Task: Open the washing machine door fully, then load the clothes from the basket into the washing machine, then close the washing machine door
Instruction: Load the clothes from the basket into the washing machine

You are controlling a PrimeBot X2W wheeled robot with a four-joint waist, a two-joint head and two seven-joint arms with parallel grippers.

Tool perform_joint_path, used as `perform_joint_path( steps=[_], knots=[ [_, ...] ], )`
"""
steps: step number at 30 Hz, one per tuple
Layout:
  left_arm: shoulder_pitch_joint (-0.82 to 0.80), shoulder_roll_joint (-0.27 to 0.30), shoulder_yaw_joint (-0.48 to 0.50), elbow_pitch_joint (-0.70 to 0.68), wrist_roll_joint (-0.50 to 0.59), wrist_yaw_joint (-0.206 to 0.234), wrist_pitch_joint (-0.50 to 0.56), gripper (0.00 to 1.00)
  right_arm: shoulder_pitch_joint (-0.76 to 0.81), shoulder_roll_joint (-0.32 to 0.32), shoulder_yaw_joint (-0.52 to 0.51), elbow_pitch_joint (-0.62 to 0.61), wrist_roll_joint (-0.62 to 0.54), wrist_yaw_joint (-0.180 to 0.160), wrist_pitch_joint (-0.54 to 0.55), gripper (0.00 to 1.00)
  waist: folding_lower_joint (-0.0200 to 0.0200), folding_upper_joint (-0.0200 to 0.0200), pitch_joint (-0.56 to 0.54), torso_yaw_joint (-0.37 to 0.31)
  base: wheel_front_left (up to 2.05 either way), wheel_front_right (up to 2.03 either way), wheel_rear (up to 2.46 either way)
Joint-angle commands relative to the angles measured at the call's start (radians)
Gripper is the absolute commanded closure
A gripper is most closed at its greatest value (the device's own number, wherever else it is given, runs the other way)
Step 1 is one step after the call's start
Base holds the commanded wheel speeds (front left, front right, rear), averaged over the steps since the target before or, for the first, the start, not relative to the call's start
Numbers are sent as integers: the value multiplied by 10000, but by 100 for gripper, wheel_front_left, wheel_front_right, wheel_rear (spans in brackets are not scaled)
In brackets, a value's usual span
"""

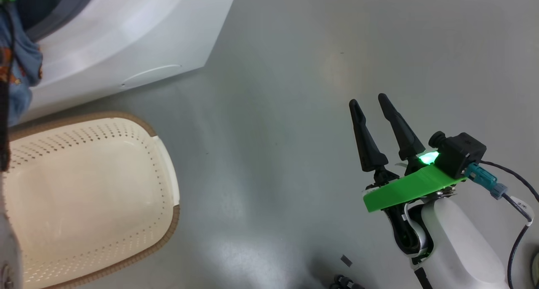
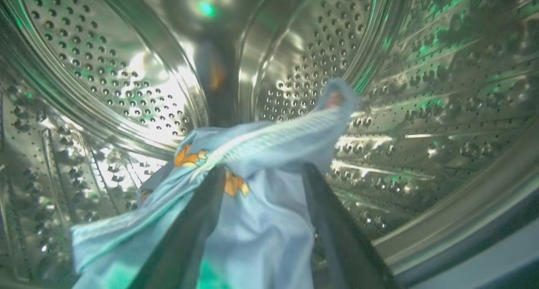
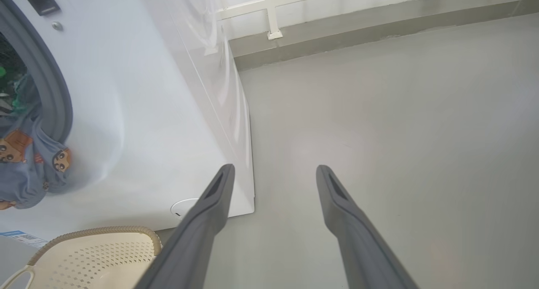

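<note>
Now left gripper (image 2: 264, 171) inside drum (image 2: 105, 70) of washing machine (image 1: 126, 28), fingers spread, released; clothes (image 2: 269, 145) draped across them at 6 o'clock. Right gripper (image 1: 367, 99) splayed wide, holding nothing, 4 o'clock in head view. Risk: withdrawing fingers snag fabric, drag it out over seal (image 3: 59, 91).

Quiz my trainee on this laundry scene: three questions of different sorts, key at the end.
1. True or false: the right tool grips a garment.
2. Where does the left tool reach? A: inside the washing machine drum; B: into the basket; C: down to the floor.
3. Fill in: the clothes at the left tool are light ____ with cartoon prints.
Key: 1 false; 2 A; 3 blue.
</note>
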Motion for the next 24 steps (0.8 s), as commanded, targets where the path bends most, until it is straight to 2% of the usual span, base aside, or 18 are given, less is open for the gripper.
perform_joint_path(
  steps=[1, 5, 13, 18, 24],
  knots=[
    [-8, 273, 31, -164, 71, 69, 29, 0, 69, -34, 137, -178, -62, 56, -80, 0, 0, 0, -107, 128, 0, 0, 0],
    [15, 90, -1, 652, -72, -46, 199, 0, -11, -35, 131, -121, -146, 56, -80, 0, 0, 0, -417, 393, 0, 0, 0],
    [658, -183, 69, 1054, -321, -376, -11, 0, -52, -223, 167, 32, -167, 56, -80, 0, 0, 0, -1207, 870, 0, 0, 0],
    [1423, -351, 261, 752, -529, -606, -71, 0, 12, -382, 144, 129, -152, 56, -80, 0, 0, 0, -1816, 1229, 0, 0, 0],
    [2823, -472, 533, -513, -496, -725, -77, 0, 175, -573, 125, 283, -113, 56, -80, 0, 0, 0, -2576, 1614, 0, 0, 0]
  ],
)
